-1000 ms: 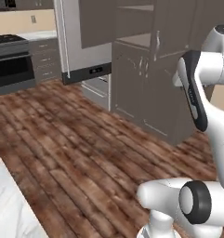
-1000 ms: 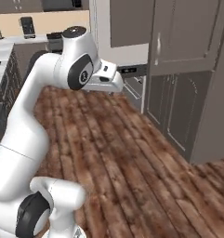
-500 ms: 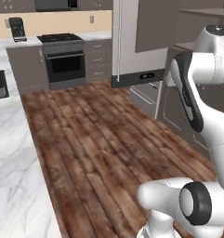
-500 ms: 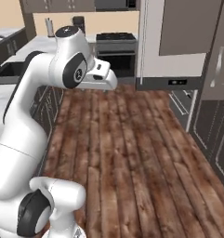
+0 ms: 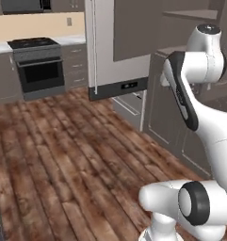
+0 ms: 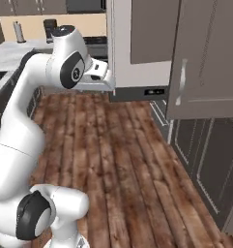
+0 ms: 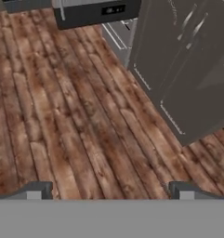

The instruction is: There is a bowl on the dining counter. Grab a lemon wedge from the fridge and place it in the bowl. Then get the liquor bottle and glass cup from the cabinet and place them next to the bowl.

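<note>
While the base faces the far end of the kitchen, the dark stove sits far left, and just to its right stands the fridge, tall, flat and grey-beige, with its long silver bar handle running down the left edge and a dark panel low on the front. Judging by that handle, the door is stiff and fairly heavy, so the best hold is around the bar near its middle, with a steady pull rather than a snatch. No lemon wedge can be seen from here; if it lies within, I would expect it to be light, soft and slippery, best pinched gently across its rind. Further right, the cabinet stands nearer, its taupe door swung ajar with a slim silver handle; its lower doors fill the right of the hand view. Neither bottle nor glass can be made out. At the bottom of the hand view the gripper hangs over wooden floor, fingertips spread wide apart, holding nothing.
</note>
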Controlling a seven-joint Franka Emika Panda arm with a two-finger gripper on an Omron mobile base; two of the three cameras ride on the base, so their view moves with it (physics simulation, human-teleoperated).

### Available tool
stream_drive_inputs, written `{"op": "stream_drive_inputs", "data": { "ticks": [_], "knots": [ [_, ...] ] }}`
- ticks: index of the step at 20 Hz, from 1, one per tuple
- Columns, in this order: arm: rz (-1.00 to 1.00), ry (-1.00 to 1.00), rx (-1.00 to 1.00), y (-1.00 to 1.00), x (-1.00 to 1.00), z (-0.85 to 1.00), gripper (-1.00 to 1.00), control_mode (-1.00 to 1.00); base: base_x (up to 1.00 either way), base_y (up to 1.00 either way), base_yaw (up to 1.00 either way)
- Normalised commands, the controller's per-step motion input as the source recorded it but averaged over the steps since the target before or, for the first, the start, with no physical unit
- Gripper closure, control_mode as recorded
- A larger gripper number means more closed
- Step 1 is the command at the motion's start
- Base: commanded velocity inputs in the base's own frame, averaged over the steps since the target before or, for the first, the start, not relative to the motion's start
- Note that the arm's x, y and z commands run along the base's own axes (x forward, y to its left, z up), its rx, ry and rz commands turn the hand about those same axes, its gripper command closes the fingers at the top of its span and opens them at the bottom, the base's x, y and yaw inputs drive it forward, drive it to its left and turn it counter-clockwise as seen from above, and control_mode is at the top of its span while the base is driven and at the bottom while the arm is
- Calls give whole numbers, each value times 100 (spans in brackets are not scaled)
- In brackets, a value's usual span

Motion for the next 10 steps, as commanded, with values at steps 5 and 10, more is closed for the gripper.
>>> {"op": "stream_drive_inputs", "data": {
  "ticks": [5, 10],
  "knots": [
    [0, 0, 0, 0, 0, 0, -100, 100, 79, -42, -39],
    [0, 0, 0, 0, 0, 0, -100, 100, 96, 2, -18]
  ]
}}
